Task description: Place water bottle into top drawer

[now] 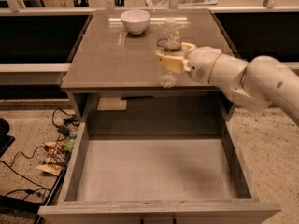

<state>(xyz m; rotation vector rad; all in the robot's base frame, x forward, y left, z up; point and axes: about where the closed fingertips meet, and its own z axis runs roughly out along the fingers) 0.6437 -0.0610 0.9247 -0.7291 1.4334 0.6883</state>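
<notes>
Jaws of the gripper (171, 59) are clamped on the upright water bottle (170, 34), just below its label. Whether its base touches the tabletop (112, 55) is unclear. The top drawer (154, 171) lies open below, front panel cut off.

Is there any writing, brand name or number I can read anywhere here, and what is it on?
No text here can be read.
Label band on the water bottle, held in the gripper above the table near its front edge: too blurred to read.
White bowl and top drawer: no markings visible.
</notes>
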